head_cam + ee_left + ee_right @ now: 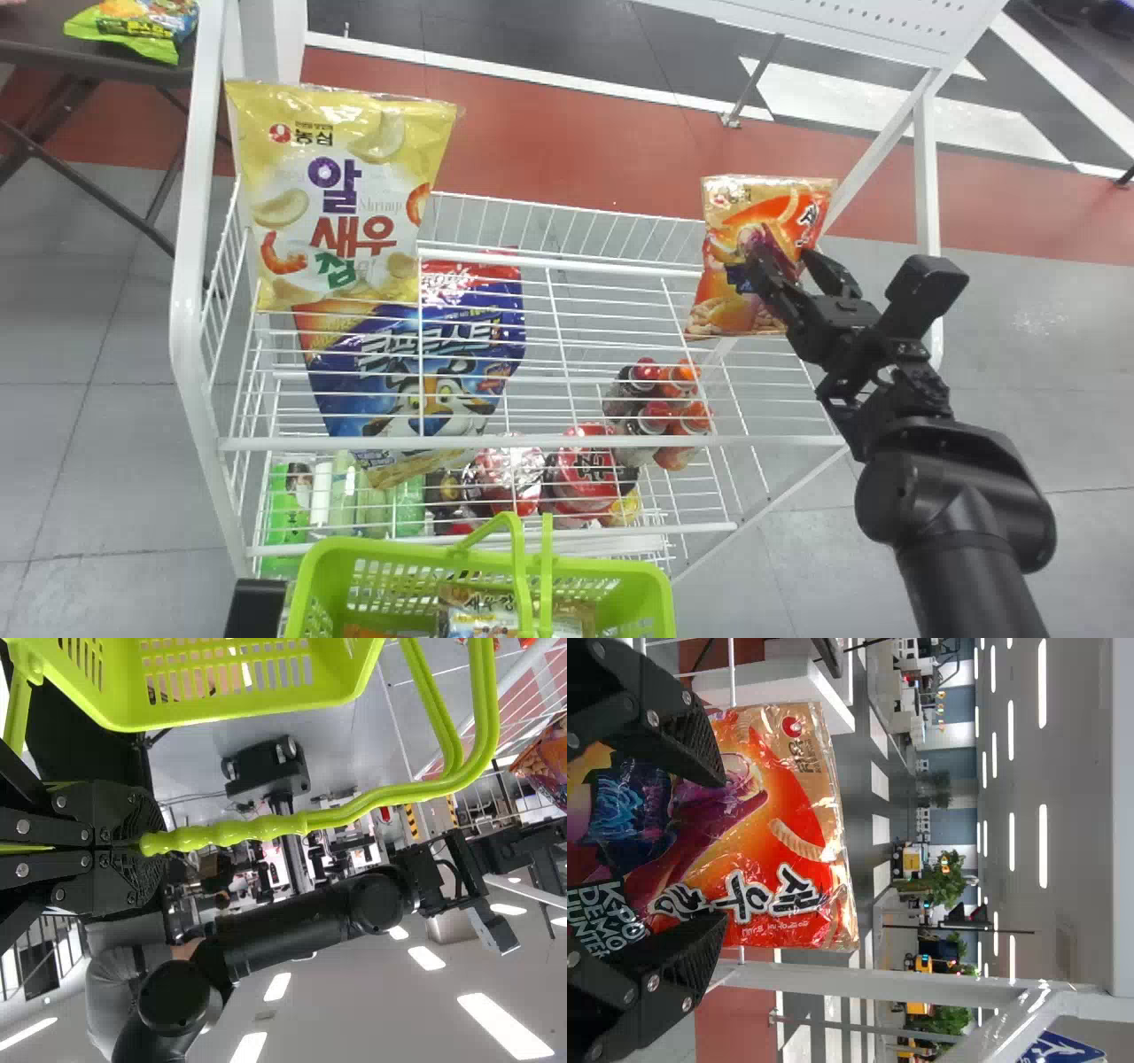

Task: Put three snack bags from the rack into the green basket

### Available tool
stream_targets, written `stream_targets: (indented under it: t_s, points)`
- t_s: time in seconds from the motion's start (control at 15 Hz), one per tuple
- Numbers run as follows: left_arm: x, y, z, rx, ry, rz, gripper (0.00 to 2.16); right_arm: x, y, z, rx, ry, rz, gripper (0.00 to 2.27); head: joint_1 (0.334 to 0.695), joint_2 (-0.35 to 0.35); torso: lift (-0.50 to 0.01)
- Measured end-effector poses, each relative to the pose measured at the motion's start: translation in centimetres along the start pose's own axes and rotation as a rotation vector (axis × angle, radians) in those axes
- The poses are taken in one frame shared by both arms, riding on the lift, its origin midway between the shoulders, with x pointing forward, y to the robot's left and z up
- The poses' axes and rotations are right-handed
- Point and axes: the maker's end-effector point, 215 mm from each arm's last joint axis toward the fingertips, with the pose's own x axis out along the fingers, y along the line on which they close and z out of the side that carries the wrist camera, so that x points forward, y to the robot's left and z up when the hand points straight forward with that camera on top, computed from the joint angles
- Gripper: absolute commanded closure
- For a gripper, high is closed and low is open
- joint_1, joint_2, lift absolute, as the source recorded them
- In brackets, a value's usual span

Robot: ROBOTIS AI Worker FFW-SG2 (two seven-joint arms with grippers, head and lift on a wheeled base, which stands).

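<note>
You see a lime-green plastic basket [657, 607] holding a brown-and-white snack bag [478, 623]; on your white wire rack [549, 440], a glossy orange bag [722, 213] upright at right, a yellow-and-white bag [354, 195] and a tilted blue bag [425, 381] at left.

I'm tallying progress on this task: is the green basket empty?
No, the head view shows a snack bag inside the basket.

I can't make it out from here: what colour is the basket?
Lime green, clearest in the left wrist view.
</note>
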Motion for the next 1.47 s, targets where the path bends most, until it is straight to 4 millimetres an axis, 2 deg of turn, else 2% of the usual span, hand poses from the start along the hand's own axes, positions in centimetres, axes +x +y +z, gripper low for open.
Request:
stream_targets:
  t_s: [0.07, 0.13, 0.4, 0.67, 0.8, 0.93, 1.07, 1.13, 1.27, 1.47]
  points:
    - [0.0, 0.1, 0.0, 0.001, 0.001, 0.002, 1.39, 0.1, 0.0, -0.3, 0.001, 0.016, 0.002, 2.15, 0.695, -0.35, 0.0]
    - [0.0, 0.1, 0.0, 0.002, 0.001, 0.004, 1.39, 0.2, 0.0, -0.6, 0.005, 0.03, 0.003, 2.2, 0.695, -0.35, 0.0]
    - [0.0, 0.2, 0.1, 0.003, 0.0, 0.007, 1.39, -1.0, 0.5, 0.3, 0.0, 0.012, 0.026, 2.22, 0.695, -0.35, 0.0]
    - [0.0, 0.2, 0.2, 0.003, 0.0, 0.007, 1.39, -4.1, 2.2, 1.4, -0.02, -0.006, 0.083, 2.22, 0.695, -0.35, 0.0]
    - [0.0, 0.1, 0.2, 0.004, 0.0, 0.006, 1.39, -6.3, 3.2, 1.5, 0.038, 0.009, 0.134, 2.22, 0.695, -0.35, 0.0]
    - [0.0, 0.2, 0.3, 0.005, -0.001, 0.006, 1.39, -9.6, 4.6, 3.0, 0.072, -0.004, 0.179, 2.22, 0.695, -0.35, 0.0]
    - [-0.2, 0.3, 0.5, 0.008, -0.006, 0.008, 1.39, -12.6, 6.9, 4.3, 0.092, 0.002, 0.244, 2.22, 0.695, -0.35, 0.0]
    - [-0.2, 0.3, 0.6, 0.011, -0.01, 0.009, 1.39, -14.0, 8.3, 4.2, 0.116, 0.033, 0.287, 2.24, 0.695, -0.35, 0.0]
    - [-0.3, 0.4, 0.6, 0.011, -0.013, 0.011, 1.39, -16.4, 10.7, 3.0, 0.186, 0.116, 0.365, 2.24, 0.695, -0.35, 0.0]
    - [-0.3, 0.5, 0.7, 0.012, -0.016, 0.014, 1.39, -19.8, 13.1, -0.8, 0.324, 0.303, 0.448, 2.24, 0.695, -0.35, 0.0]
